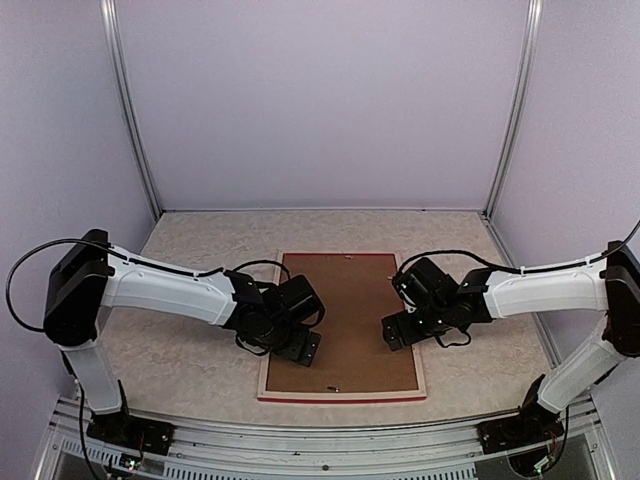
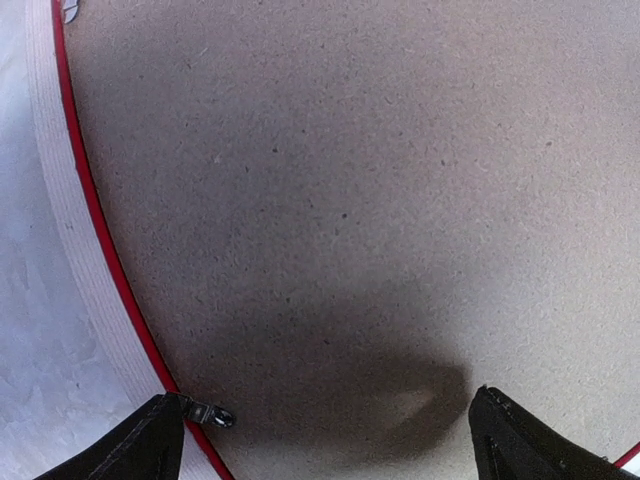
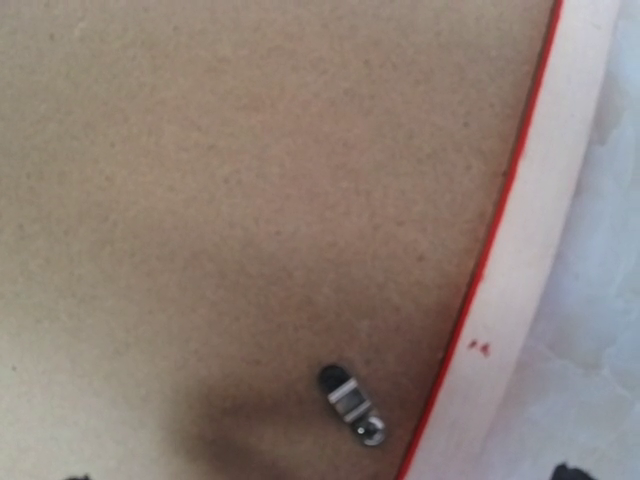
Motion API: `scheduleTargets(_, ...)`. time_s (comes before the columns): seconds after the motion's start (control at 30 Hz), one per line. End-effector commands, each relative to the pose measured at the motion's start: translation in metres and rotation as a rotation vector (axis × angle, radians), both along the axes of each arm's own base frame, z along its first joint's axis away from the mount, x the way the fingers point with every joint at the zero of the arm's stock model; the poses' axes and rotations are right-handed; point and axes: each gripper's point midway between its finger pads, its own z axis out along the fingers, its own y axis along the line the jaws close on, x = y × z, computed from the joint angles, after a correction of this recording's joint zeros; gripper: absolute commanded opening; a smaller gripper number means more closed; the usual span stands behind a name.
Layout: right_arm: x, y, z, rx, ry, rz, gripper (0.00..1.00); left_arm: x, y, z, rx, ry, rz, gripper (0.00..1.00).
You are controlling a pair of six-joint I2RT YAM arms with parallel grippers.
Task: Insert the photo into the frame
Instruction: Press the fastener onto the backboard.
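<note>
The frame (image 1: 340, 395) lies face down in the middle of the tabletop (image 1: 190, 370), its pale unpainted wood back up and a thin red line along the inner edge. A plain brown backing board (image 1: 345, 320), matte and finely speckled like fibreboard, fills the opening. The photo is nowhere in view; it may lie under the board, but that cannot be told.

The left gripper (image 1: 295, 345) hangs over the frame's left side and the right gripper (image 1: 398, 330) over its right side. Both are released, jaws wide, holding nothing.

The step in hand looks like work on the back. A small metal turn clip (image 3: 352, 405) lies on the board beside the right rail. The next move probably calls for a fingertip set against such a clip, pressed lightly on the stiff, flat board.
</note>
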Motion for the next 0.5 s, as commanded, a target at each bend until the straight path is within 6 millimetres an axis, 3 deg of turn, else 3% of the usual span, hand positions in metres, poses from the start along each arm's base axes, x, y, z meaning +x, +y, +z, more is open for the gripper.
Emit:
scheduleTargets(0.0,0.004,-0.007,0.008,0.007,-0.022,-0.032,0.99,0.009,-0.007,-0.009,-0.003,-0.005,0.001,0.99)
scheduleTargets(0.47,0.003,-0.011,0.009,0.006,-0.026,-0.051,0.99,0.020,-0.013,0.002,-0.023,-0.046,-0.003,0.99)
